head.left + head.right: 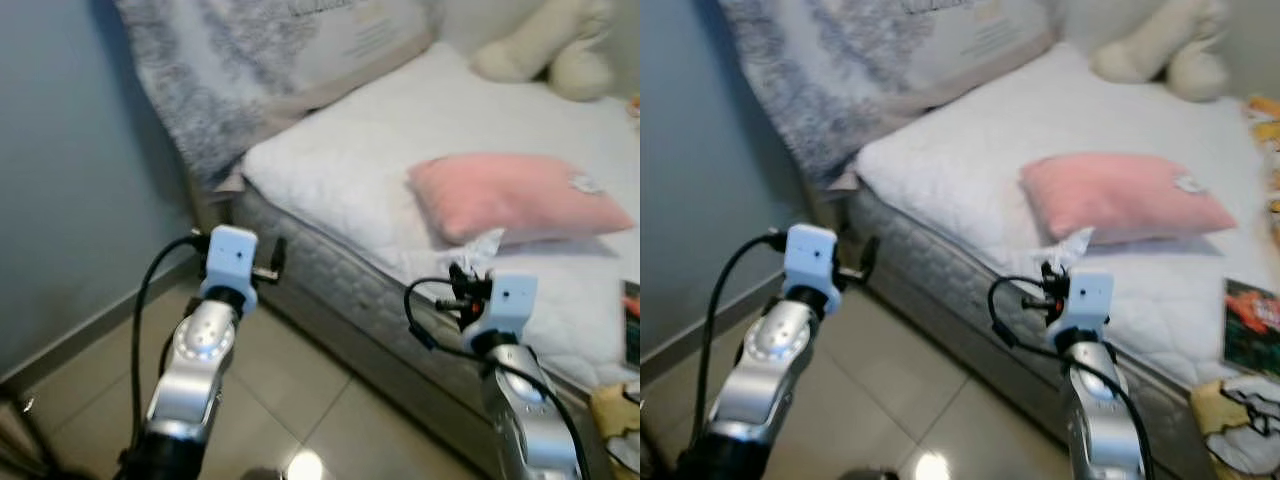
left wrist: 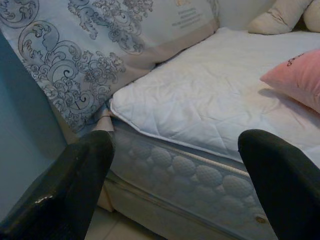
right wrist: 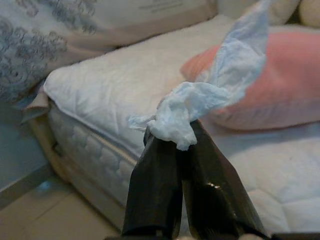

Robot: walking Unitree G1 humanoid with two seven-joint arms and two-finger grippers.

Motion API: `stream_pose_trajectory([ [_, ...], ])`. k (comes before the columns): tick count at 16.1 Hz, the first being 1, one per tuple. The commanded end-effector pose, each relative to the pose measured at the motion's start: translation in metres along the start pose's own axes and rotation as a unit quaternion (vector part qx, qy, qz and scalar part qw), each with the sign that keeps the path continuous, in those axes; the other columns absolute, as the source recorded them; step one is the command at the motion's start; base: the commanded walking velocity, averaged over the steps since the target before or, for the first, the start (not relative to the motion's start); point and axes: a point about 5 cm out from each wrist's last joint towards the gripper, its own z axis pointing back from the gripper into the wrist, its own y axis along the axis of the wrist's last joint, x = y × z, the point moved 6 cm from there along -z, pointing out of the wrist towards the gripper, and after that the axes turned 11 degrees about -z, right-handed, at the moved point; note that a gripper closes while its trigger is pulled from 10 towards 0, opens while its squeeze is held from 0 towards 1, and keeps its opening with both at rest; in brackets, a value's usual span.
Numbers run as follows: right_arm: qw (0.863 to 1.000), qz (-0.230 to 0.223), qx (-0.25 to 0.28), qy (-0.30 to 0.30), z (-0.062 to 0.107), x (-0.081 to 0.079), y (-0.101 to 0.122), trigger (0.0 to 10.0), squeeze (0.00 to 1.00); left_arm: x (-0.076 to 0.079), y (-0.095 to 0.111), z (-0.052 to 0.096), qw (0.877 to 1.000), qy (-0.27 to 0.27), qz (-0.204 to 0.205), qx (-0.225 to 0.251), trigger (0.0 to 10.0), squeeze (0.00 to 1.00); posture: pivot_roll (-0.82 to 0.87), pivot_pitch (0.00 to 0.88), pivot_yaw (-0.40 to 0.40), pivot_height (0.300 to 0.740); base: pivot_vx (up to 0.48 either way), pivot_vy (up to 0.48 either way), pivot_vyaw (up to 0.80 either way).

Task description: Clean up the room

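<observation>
right gripper [image 3: 172, 145] pinched shut on crumpled white tissue [image 3: 210, 95], wad clamped at the fingertips, loose tail trailing up and away from the gripper toward the pink pillow [image 1: 515, 195]. tissue already off the bed [image 1: 350, 170], held in air over the mattress edge, seen in the head views as a white scrap [image 1: 485, 243] just ahead of the right wrist. long axis of the tissue roughly in line with the fingers, so no regrasp judged necessary.

left gripper [image 2: 175, 165] spread wide, nothing between the fingers, aimed at the bed corner and the patterned pillow [image 2: 100, 45]; raised over the tiled floor [image 1: 290, 390] beside the blue wall [image 1: 70, 200], well apart from the tissue. right arm clearly the one carrying; left free.

no bin or drop point visible in any view, so direction of carry unknown; probably needed a turn away from the bed first. risk judged: loose tail snagging or wad slipping from a fingertip-only pinch.

also on the bed: plush toy [image 1: 545, 50] at the far side, book [image 1: 1252, 330] near the right edge.
</observation>
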Motion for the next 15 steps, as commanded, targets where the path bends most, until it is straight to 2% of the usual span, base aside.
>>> stream_pose_trajectory([
  [1,1.0,0.001,0.007,0.0,-0.003,0.002,0.005,0.0,0.0,0.004,0.003,-0.003,1.0,-0.001,-0.005,0.003,10.0,0.0,0.03,0.0,-0.06,0.74,0.0,-0.48,0.53],
  [4,1.0,0.006,0.006,0.004,-0.008,0.002,0.007,0.0,0.0,0.008,0.007,-0.002,1.0,0.003,-0.01,0.008,10.0,0.0,0.03,0.0,-0.062,0.74,0.0,-0.48,0.53],
  [8,1.0,0.008,0.0,0.014,-0.011,-0.002,0.004,0.0,0.0,0.003,0.008,-0.002,1.0,0.015,-0.016,0.009,10.0,0.0,0.04,0.0,-0.07,0.74,0.0,-0.458,0.52],
  [9,1.0,0.007,-0.001,0.015,-0.012,-0.003,0.004,0.0,0.0,0.002,0.005,-0.002,1.0,0.017,0.01,0.004,10.0,0.0,0.05,0.0,-0.072,0.74,0.0,0.0,0.52],
  [10,1.0,0.006,-0.002,0.014,-0.011,-0.002,0.003,0.0,0.0,0.001,0.005,-0.002,1.0,0.017,0.017,0.004,10.0,0.0,0.05,0.0,-0.072,0.74,0.0,0.0,0.52],
  [12,1.0,-0.001,-0.004,0.012,-0.011,0.0,0.001,0.0,0.0,0.0,0.005,-0.001,1.0,0.018,0.017,0.005,10.0,0.0,0.06,0.0,-0.072,0.74,0.0,0.0,0.52],
  [15,1.0,-0.009,-0.009,0.016,-0.012,-0.002,-0.002,0.0,0.0,-0.01,-0.004,0.005,0.999,0.034,0.009,-0.006,10.0,0.0,0.07,0.0,-0.075,0.74,0.0,0.0,0.51],
])
